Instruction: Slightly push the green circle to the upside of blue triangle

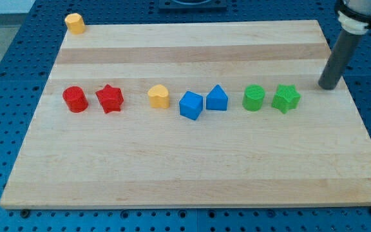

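The green circle (254,98) sits on the wooden board (192,167), right of centre. The blue triangle (216,98) stands just to its left, a small gap between them. A green star (286,98) is close on the circle's right. My tip (329,86) rests on the board near its right edge, to the right of and a little above the green star, apart from all blocks.
A blue cube (190,105) sits just off the triangle's left side. Further left in the same row are a yellow heart (159,96), a red star (109,98) and a red circle (75,98). A yellow block (75,22) sits at the board's top left corner.
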`<state>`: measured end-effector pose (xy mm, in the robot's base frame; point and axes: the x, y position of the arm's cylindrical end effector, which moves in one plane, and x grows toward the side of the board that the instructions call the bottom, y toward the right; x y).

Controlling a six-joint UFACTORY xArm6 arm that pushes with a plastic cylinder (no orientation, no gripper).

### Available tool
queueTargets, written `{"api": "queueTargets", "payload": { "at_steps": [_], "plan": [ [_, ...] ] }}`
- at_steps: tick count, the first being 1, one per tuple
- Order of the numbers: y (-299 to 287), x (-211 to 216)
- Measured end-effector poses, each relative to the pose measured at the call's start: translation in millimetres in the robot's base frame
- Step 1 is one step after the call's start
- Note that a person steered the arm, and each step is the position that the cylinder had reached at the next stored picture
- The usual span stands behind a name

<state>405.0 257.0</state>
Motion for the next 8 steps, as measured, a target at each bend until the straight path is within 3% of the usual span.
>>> {"api": "queueTargets", "payload": {
  "at_steps": [3,8],
  "plan": [
    [-8.0,48.7],
    [-104.1,55.0]
  ]
}}
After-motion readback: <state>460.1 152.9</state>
